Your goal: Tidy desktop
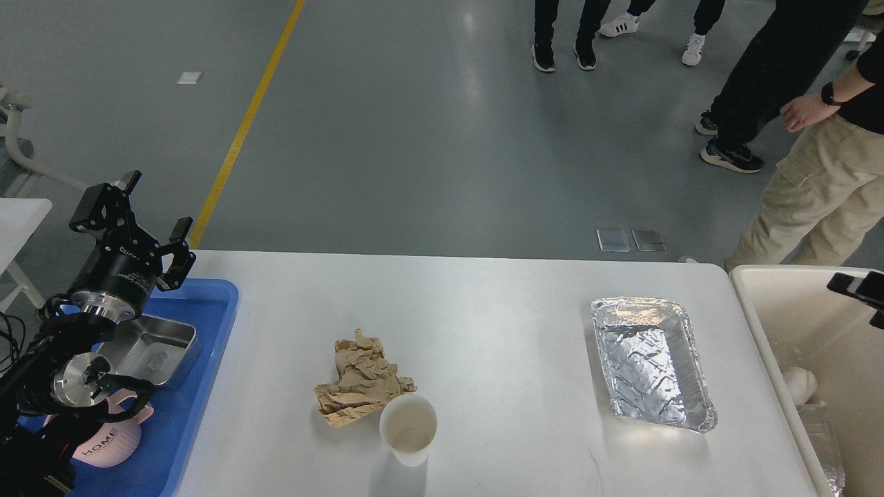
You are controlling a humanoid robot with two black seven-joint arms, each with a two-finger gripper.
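Note:
The white desktop [483,310] holds a crumpled brown paper [360,382], a white paper cup [407,428] standing upright and touching the paper's front right, and an empty foil tray [649,362] on the right. My left gripper [153,207] is open and empty, raised above the far end of the blue tray [200,386]. Of my right gripper [860,288] only a small black tip shows at the right edge, over the cream bin [766,338]; its fingers cannot be told apart.
The blue tray at the left holds a metal box [148,348] and a pink mug [103,442]. The cream bin holds some white and clear trash [801,386]. People stand on the floor beyond the table; one in beige trousers [815,200] is near the far right corner.

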